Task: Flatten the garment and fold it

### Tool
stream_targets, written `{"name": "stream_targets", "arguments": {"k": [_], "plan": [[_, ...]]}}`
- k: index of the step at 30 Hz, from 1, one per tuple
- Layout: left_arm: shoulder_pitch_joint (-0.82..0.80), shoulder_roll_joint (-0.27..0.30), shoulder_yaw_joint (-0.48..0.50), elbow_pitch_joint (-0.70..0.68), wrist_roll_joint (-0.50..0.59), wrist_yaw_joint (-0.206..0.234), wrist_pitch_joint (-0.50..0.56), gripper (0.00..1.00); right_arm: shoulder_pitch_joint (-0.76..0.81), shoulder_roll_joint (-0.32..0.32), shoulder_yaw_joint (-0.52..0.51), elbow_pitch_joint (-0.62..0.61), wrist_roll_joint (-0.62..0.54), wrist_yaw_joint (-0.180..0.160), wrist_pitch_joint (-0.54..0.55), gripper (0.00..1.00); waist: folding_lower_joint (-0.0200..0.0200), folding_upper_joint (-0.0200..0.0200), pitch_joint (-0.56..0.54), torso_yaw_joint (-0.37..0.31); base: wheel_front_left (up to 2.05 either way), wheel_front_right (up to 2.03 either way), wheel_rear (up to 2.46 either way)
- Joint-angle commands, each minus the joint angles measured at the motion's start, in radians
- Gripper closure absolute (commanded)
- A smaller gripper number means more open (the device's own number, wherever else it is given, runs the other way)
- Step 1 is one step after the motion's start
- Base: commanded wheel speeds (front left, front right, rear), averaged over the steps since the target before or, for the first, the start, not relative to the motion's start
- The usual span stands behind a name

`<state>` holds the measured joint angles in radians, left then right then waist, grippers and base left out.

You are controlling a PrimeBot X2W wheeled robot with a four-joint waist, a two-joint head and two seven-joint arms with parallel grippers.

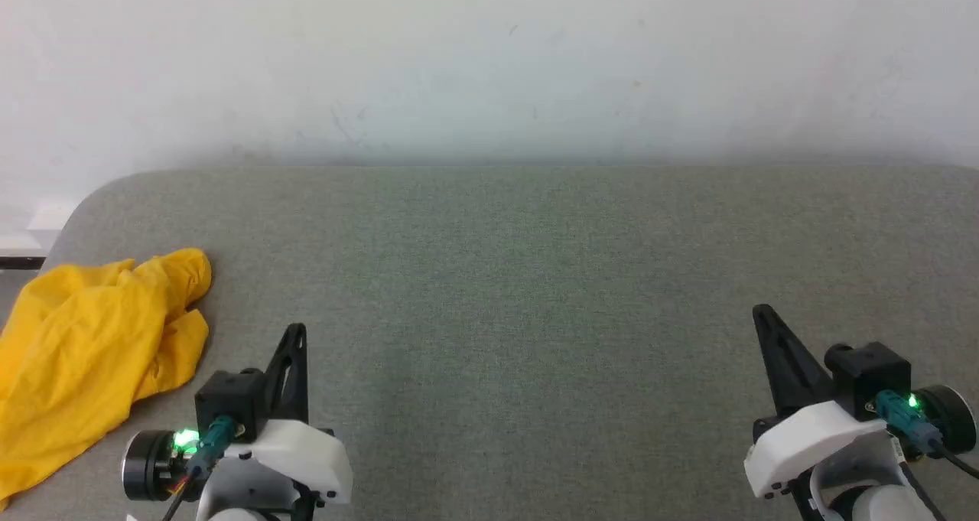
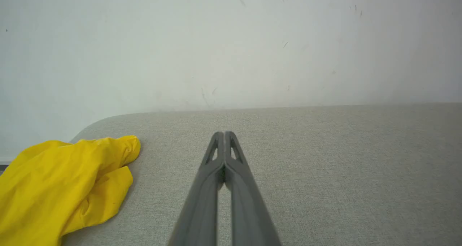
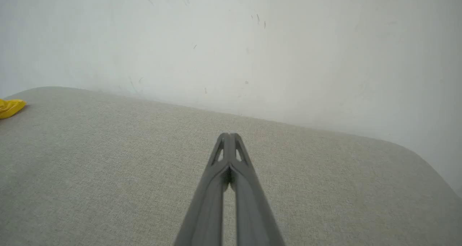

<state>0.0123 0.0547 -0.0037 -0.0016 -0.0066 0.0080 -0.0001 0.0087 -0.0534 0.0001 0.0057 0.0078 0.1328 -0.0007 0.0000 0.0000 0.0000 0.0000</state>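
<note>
Garment: bunched in a crumpled yellow heap at the left edge of the grey table, seemingly lapping over that edge, plain side up, no print visible. Left gripper: fingers pressed together, holding nothing, just beside the heap on its right. Right gripper: likewise pressed together and empty, well apart from the cloth, over the right end of the table.

Not yet flattened, not yet touched; probably at the very start, with fetching the heap as the step in hand. Spread the left fingers before reaching. Pinch a single outer layer near a hem or sleeve, not the thick of the bunch. Drag toward the bare centre, low and slow, to keep any overhang from sliding off. Bring the right across only after exposing a second corner.
</note>
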Motion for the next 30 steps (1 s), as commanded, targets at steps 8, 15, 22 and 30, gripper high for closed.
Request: {"name": "stream_targets", "arguments": {"k": [8,15,22,30], "plan": [[-0.012,-0.005,0.004,0.002,0.007,-0.008,0.000,1.00,-0.009,0.003,0.000,-0.006,-0.008,-0.002,0.001,1.00,0.0000,0.0000,0.000,0.000,0.00,0.00,0.00],[-0.012,-0.005,0.004,0.002,0.007,-0.008,0.000,1.00,-0.009,0.003,0.000,-0.006,-0.008,-0.002,0.001,1.00,0.0000,0.0000,0.000,0.000,0.00,0.00,0.00],[-0.012,-0.005,0.004,0.002,0.007,-0.008,0.000,1.00,-0.009,0.003,0.000,-0.006,-0.008,-0.002,0.001,1.00,0.0000,0.0000,0.000,0.000,0.00,0.00,0.00],[0.003,0.000,0.000,-0.001,-0.001,0.000,-0.007,0.00,0.002,-0.001,-0.008,0.002,0.007,0.000,-0.007,0.00,0.0000,0.0000,0.000,0.000,0.00,0.00,0.00]]}}
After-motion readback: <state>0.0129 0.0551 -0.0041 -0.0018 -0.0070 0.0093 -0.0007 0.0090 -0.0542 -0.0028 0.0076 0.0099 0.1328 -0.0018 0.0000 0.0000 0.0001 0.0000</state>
